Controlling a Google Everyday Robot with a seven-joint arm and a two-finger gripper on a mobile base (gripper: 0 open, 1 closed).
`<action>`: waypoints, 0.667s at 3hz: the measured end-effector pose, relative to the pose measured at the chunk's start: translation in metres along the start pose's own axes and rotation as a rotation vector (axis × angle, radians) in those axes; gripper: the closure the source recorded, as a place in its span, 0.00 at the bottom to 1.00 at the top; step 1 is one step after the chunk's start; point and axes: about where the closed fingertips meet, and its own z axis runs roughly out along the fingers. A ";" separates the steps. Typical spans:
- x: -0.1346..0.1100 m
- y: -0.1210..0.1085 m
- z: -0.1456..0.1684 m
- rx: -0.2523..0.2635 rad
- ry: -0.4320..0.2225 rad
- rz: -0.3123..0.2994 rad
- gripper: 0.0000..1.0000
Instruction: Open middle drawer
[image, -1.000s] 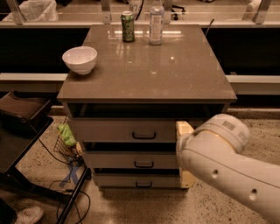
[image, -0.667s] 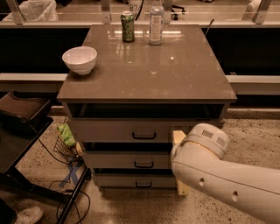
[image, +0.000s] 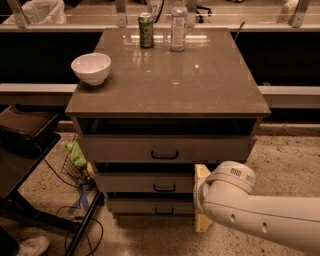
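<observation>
My white arm (image: 260, 215) has slid down and leftward since a second ago. Its rounded end now sits at lower right, over the right end of the middle drawer (image: 145, 183), which looks closed just below frame centre. My gripper is hidden behind that arm, so I cannot tell its state. The print on the green can (image: 146, 30) on the surface (image: 200, 85) is unreadable.

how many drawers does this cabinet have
3: top drawer, middle drawer beneath it, bottom drawer lowest. The arm is at lower right; the hand is out of view.
</observation>
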 end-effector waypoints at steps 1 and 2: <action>-0.017 0.003 0.025 0.014 -0.086 0.030 0.00; -0.030 0.007 0.045 0.020 -0.138 0.055 0.00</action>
